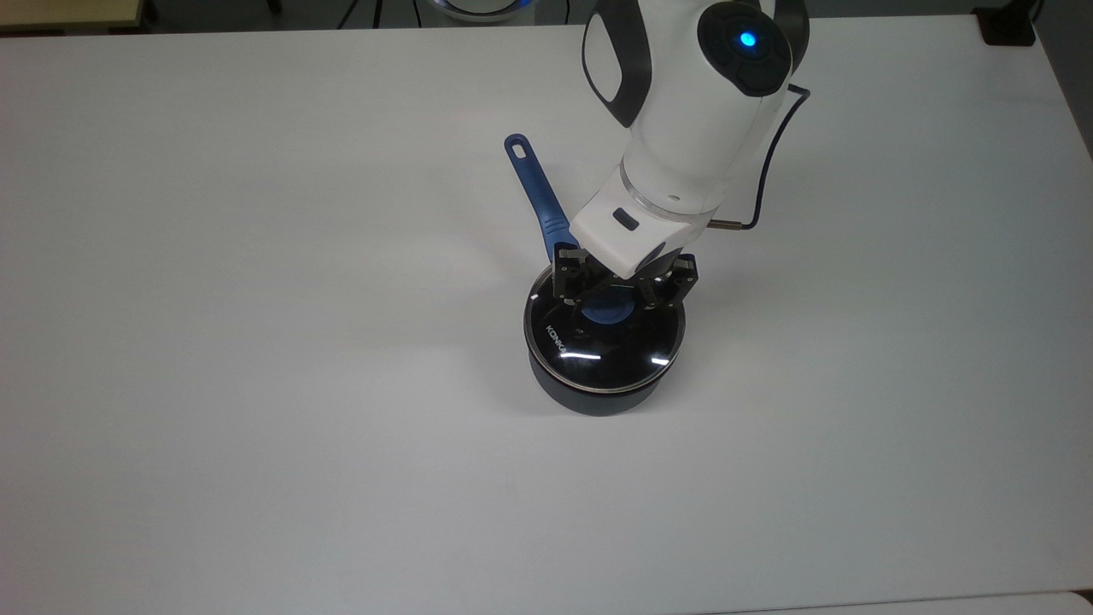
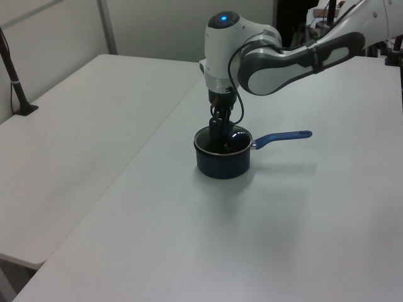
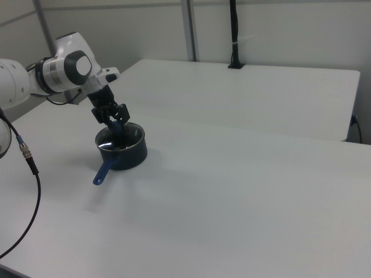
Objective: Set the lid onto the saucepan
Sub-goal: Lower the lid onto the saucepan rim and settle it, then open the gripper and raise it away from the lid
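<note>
The saucepan (image 1: 589, 397) is a dark, deep pot on the white table (image 1: 256, 342), its blue handle (image 1: 534, 188) pointing up and left in the top view. The lid (image 1: 598, 352), clear glass with a steel rim and white lettering, lies flat and centred on the pot's rim. My gripper (image 1: 620, 296) comes down on the lid from above, with its fingers set on either side of the blue knob (image 1: 602, 316) and shut on it. In the left view the gripper (image 2: 218, 130) stands upright over the saucepan (image 2: 220, 165). The right view has the gripper (image 3: 116, 120) above the saucepan (image 3: 132, 156).
A black block (image 1: 1008, 26) sits at the table's far right corner in the top view. A black post (image 2: 16, 82) stands on the neighbouring table at the left view's left. A loose cable (image 3: 26, 156) hangs at the right view's left.
</note>
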`<action>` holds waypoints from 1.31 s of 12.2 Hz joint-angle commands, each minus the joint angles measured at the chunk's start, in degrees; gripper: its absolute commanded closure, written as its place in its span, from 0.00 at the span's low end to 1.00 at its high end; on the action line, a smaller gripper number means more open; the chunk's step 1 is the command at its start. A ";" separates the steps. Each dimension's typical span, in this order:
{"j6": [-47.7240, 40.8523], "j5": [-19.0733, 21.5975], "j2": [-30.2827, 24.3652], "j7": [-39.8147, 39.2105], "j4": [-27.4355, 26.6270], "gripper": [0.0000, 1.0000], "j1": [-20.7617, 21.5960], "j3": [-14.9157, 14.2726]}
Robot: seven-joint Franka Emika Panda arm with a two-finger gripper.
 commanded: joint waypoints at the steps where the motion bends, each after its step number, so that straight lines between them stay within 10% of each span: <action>1: 0.09 -2.48 0.36 -2.35 0.56 0.46 0.47 -1.01; 5: 0.18 -2.93 0.36 -2.71 0.47 0.40 0.29 -1.01; 7: 0.18 -3.02 0.36 -1.04 0.29 0.00 0.38 -1.01; 16: -6.05 6.39 -21.58 1.51 -12.41 0.00 -8.82 0.74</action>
